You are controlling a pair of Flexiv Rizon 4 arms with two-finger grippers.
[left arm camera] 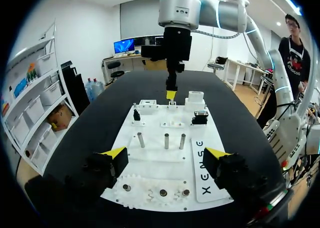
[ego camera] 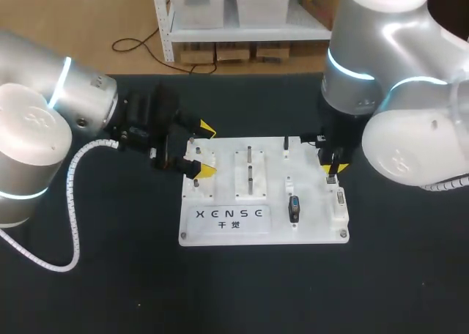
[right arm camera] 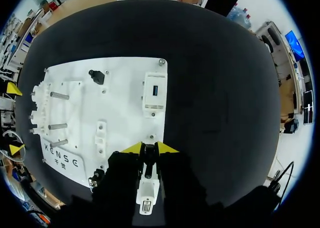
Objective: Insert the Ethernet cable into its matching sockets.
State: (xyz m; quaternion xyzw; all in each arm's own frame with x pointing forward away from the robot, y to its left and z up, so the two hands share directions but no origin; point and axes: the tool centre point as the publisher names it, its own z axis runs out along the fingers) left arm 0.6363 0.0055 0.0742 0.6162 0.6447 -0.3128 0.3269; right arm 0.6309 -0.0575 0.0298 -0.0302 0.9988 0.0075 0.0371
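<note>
A short dark Ethernet plug (right arm camera: 148,164) stands upright, pinched between the right gripper's (right arm camera: 148,148) yellow tips, directly over a white socket block (right arm camera: 146,193) at the white board's (right arm camera: 120,113) edge.

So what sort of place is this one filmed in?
Probably a robotics lab test bench: a white practice board with pegs and sockets lies on a black table, with the left gripper and the right gripper at its two ends.
</note>
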